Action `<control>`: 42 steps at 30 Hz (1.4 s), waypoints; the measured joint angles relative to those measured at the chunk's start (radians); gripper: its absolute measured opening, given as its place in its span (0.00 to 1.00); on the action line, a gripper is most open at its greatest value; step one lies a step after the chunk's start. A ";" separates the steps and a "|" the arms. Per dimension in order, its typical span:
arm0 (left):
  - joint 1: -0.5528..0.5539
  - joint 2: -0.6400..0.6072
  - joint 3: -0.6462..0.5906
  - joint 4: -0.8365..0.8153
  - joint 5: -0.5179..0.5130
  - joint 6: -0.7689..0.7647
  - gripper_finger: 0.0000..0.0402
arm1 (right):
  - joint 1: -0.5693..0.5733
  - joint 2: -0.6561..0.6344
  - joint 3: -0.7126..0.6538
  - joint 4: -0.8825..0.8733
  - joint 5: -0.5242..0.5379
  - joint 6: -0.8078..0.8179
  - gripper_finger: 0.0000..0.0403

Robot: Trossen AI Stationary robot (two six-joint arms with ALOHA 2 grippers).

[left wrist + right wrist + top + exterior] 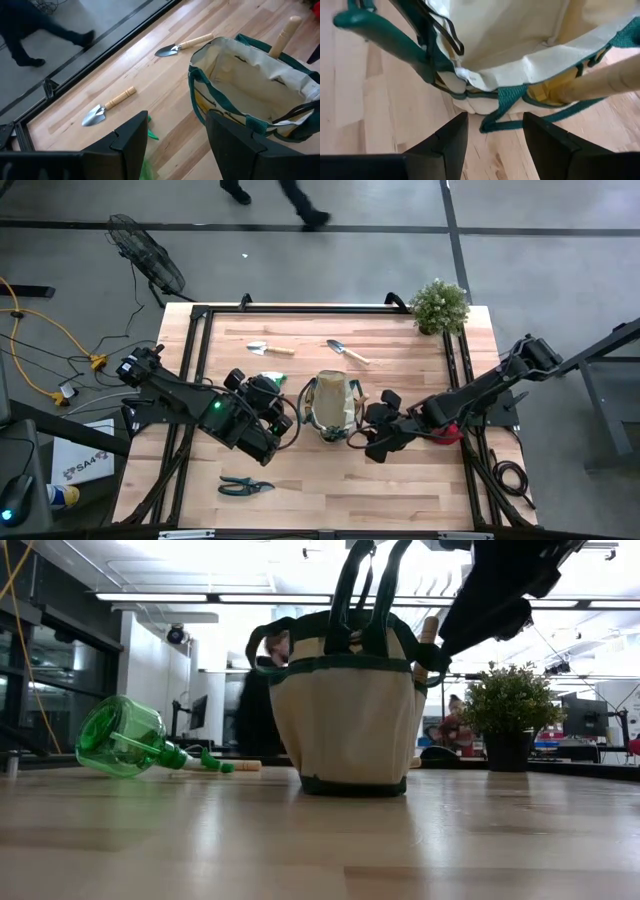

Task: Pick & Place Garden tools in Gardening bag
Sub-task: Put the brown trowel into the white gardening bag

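The gardening bag [333, 405] stands upright on its base at the table's middle, its mouth open. A wooden tool handle [282, 32] sticks up out of its side. My left gripper [177, 120] hangs open above the table just left of the bag. Under it the green spray bottle [125, 737] lies on its side. My right gripper [495, 120] stands open at the bag's right side, its fingers aimed at the rim and a green loop handle [385, 35]. Two trowels [270, 348] [347, 352] lie flat near the far edge. Teal-handled pruners [245, 485] lie near the front.
A bushy potted plant [440, 305] stands at the far right corner. Something red [452, 430] lies under my right arm. A black frame rail [200, 360] runs along the table's left and far sides. A person walks on the floor beyond the far edge.
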 joint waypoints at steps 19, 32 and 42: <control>0.000 0.000 0.000 0.002 -0.002 -0.022 0.48 | -0.015 0.001 0.000 0.018 -0.007 -0.027 0.45; 0.028 0.000 0.000 0.001 0.020 -0.052 0.48 | -0.012 -0.046 0.000 -0.084 -0.117 0.049 0.45; 0.285 0.000 0.000 0.062 0.185 0.262 0.48 | -0.016 -0.202 0.001 -0.296 -0.074 0.092 0.45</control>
